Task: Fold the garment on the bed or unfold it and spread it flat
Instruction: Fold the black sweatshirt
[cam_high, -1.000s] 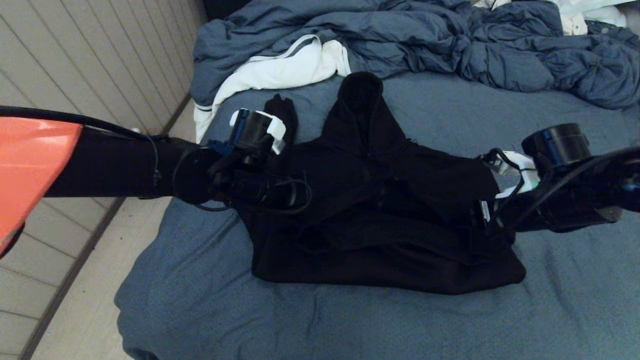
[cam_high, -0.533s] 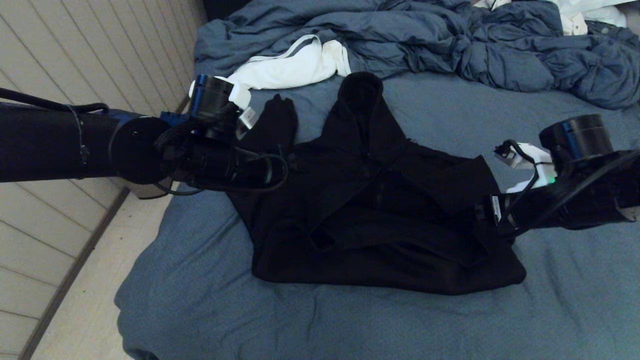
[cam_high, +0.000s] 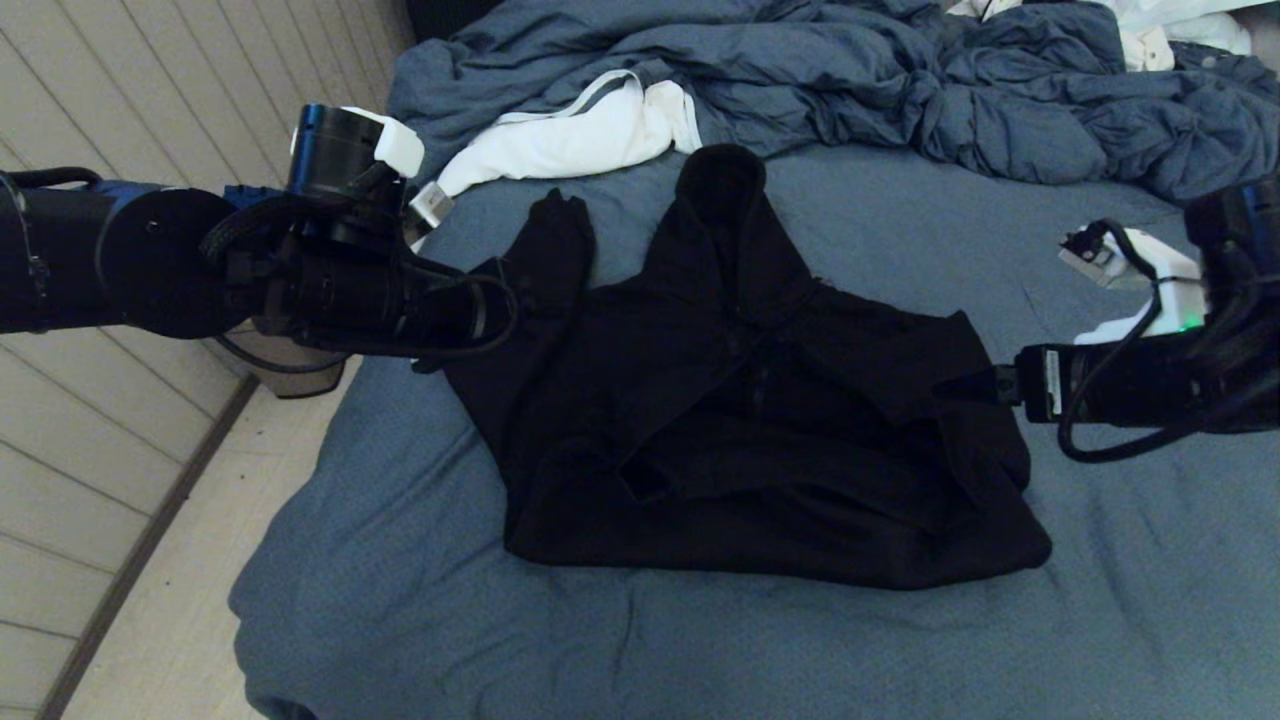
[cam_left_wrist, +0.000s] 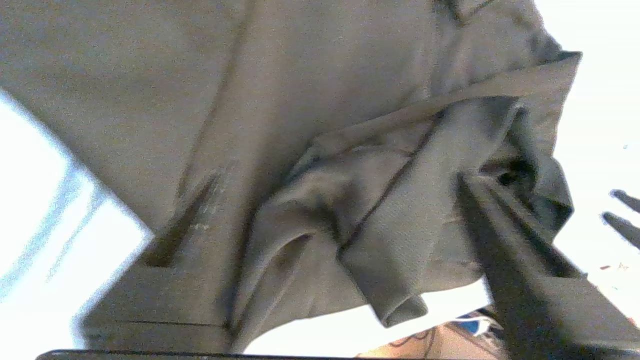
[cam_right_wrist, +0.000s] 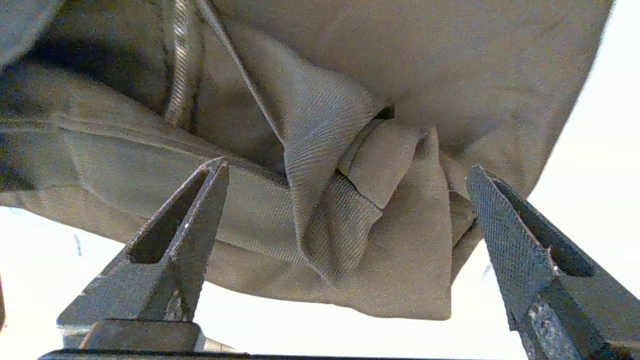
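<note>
Garment (cam_high: 740, 420) without legible writing

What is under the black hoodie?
The black hoodie lies on the bed, whose blue-grey sheet shows all around it. Anything else beneath is covered, so I cannot tell.

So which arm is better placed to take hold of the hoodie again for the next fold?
Probably the right. The right gripper hangs open at the hoodie's edge, a fabric fold between its fingers. The left gripper is open by the sleeve on the other side.
</note>
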